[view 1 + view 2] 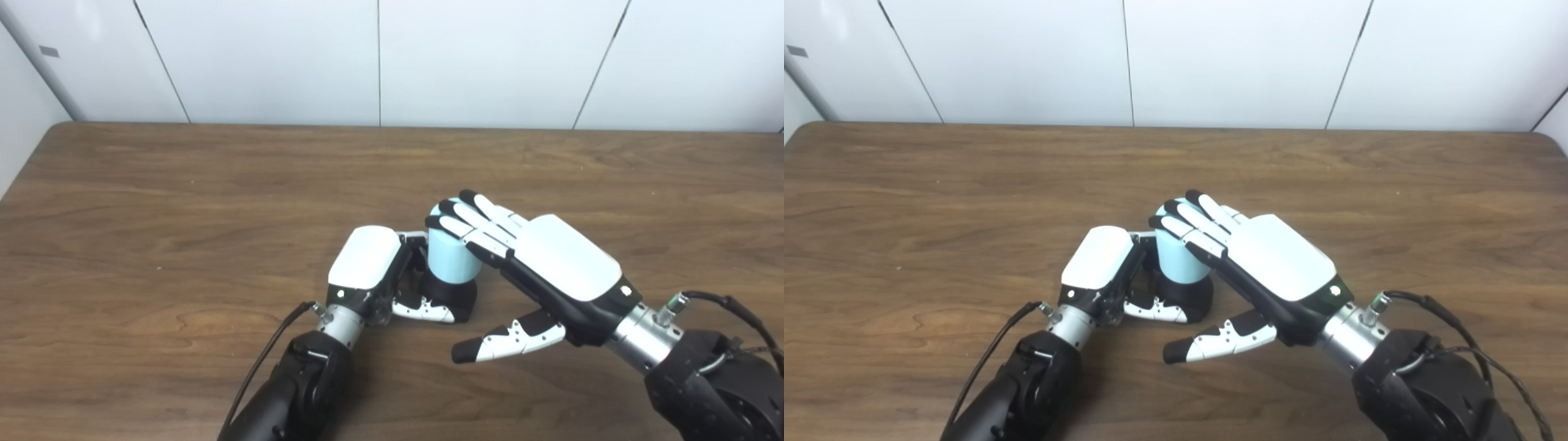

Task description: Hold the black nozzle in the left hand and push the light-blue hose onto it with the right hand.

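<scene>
The black nozzle (pixel 454 295) stands upright on the wooden table (pixel 184 196) near the middle. The light-blue hose (pixel 450 257), a short cylinder, sits on top of it. My left hand (pixel 373 272) is wrapped around the nozzle's base, thumb across its front. My right hand (pixel 533 257) is open, its fingers (pixel 471 223) stretched flat over the top and right side of the hose, thumb held apart below. In the right eye view the hose (pixel 1176 260) and nozzle (pixel 1185 300) show the same way.
The table's far edge meets a white panelled wall (pixel 380 61). Black cables (pixel 263 355) run along both forearms.
</scene>
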Motion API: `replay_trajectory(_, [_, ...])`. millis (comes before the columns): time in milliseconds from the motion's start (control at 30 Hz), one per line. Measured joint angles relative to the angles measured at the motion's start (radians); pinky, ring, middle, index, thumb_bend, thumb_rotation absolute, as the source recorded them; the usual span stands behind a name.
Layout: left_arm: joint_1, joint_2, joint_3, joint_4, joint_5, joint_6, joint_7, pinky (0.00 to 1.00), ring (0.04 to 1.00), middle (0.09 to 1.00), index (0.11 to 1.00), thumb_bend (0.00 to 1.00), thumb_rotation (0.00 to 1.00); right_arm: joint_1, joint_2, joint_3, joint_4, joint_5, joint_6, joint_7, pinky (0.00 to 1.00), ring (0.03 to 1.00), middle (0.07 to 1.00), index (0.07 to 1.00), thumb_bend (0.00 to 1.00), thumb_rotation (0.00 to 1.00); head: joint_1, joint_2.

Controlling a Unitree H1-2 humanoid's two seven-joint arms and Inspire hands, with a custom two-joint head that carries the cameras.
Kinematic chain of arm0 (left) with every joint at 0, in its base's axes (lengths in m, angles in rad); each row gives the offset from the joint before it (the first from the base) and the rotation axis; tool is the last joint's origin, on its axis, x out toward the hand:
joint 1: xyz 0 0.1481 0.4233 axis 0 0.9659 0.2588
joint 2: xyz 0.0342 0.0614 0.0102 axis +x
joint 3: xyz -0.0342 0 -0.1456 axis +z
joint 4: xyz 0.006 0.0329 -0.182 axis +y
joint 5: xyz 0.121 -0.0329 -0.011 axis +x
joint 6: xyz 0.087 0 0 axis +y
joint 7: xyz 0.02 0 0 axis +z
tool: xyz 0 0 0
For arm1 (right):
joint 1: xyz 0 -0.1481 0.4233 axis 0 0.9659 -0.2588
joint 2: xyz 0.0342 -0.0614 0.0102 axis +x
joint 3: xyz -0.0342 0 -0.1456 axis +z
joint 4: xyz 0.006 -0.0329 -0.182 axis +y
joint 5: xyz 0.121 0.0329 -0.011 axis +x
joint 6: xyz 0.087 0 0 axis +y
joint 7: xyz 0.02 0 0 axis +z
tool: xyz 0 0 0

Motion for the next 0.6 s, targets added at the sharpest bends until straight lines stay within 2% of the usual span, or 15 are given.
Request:
replay_trajectory(133, [0.001, 0.0, 0.0, -0.001, 0.001, 0.001, -0.002, 0.35, 0.487, 0.518, 0.496, 0.48, 0.0, 0.002, 0.0, -0.001, 0.005, 0.015, 0.0, -0.013, 0.92, 0.961, 0.943, 0.925, 0.64, 0.94, 0.002, 0.0])
replay_trajectory(300, [0.001, 0.0, 0.0, -0.001, 0.003, 0.001, -0.002, 0.34, 0.472, 0.483, 0.5, 0.48, 0.0, 0.002, 0.0, -0.002, 0.012, 0.032, 0.002, -0.028, 0.91, 0.95, 0.94, 0.923, 0.63, 0.93, 0.002, 0.006])
replay_trajectory(600, [0.002, 0.0, 0.0, -0.003, 0.005, 0.002, -0.002, 0.36, 0.494, 0.517, 0.496, 0.48, 0.0, 0.001, 0.0, -0.003, 0.017, 0.044, 0.003, -0.033, 0.91, 0.952, 0.944, 0.927, 0.64, 0.95, -0.006, 0.005])
